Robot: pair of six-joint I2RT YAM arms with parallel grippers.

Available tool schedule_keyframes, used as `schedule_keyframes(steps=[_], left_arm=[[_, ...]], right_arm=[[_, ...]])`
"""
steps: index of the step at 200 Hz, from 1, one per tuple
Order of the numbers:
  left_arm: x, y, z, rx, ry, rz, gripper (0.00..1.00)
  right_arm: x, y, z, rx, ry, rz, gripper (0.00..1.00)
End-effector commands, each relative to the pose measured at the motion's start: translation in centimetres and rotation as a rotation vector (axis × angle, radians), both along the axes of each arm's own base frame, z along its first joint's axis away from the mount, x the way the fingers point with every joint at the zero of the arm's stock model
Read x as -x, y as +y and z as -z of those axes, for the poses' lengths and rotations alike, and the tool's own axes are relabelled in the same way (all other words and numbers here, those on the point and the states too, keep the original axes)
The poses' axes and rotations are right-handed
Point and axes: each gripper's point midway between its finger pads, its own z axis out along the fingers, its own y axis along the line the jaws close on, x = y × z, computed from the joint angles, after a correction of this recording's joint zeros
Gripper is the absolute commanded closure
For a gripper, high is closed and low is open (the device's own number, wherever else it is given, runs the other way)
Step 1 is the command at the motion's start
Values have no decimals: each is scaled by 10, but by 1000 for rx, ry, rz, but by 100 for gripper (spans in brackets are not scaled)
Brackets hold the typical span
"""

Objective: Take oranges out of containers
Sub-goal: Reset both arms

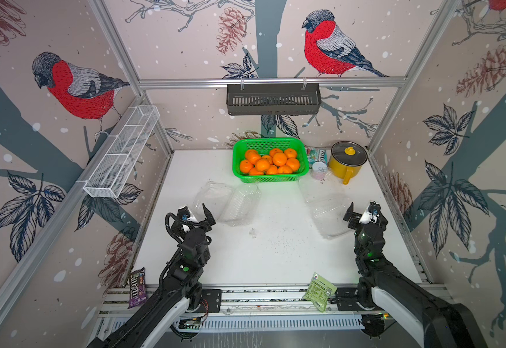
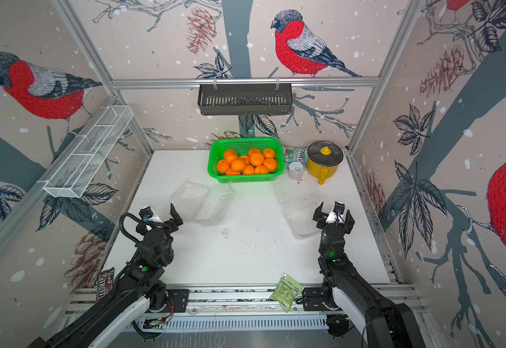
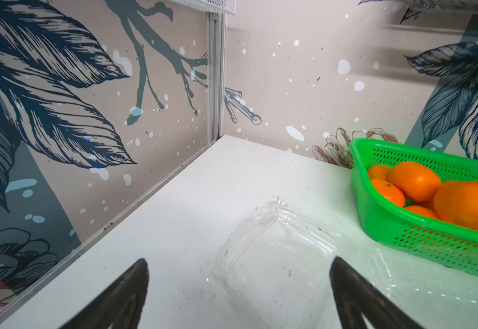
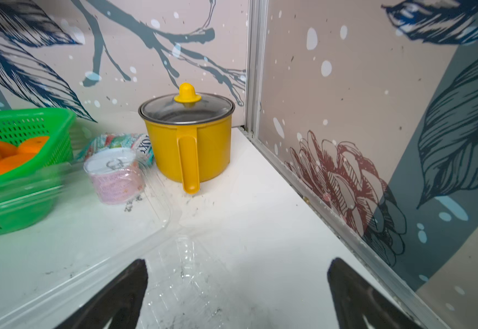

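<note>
Several oranges lie heaped in a green basket at the back middle. Two clear containers lie open with no fruit inside: one left of centre, the other to the right. My left gripper hovers open at the near left edge of the left container. By the right container's near right side, my right gripper is open too. Nothing sits between either pair of fingers.
A yellow lidded pot, a small can and a printed packet stand right of the basket. A candy pack and a green sachet rest on the front rail. A black rack and white wire shelf hang on the walls.
</note>
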Motion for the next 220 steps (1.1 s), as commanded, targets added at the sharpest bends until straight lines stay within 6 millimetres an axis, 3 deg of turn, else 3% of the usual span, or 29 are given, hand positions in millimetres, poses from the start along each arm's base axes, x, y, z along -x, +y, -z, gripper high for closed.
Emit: schedule_keyframes(steps=[1,32,48,84,130,176,209,220], left_arm=[[-4,0,-2,-28,-32,7,3],[-11,-5,22,-31,-4,76,3],[-15,-5,22,-51,-3,83,3],[-19,-2,17,-144,-17,96,3],[-25,12,13,-74,-86,123,3],[-52,11,12,-33,-92,190,3],[-71,1,19,-79,-59,244,2],[-74,2,30,-81,-49,243,3]], right_arm=[[-14,8,-20,-11,-95,-44,1],[-39,25,-17,37,-72,-126,1],[-48,28,-15,54,-63,-139,0],[-44,21,-10,63,-116,-109,1],[-48,20,0,48,-101,-132,1],[-72,11,15,-10,8,-118,0],[-73,10,14,-11,5,-119,1],[-73,10,15,-12,8,-120,1]])
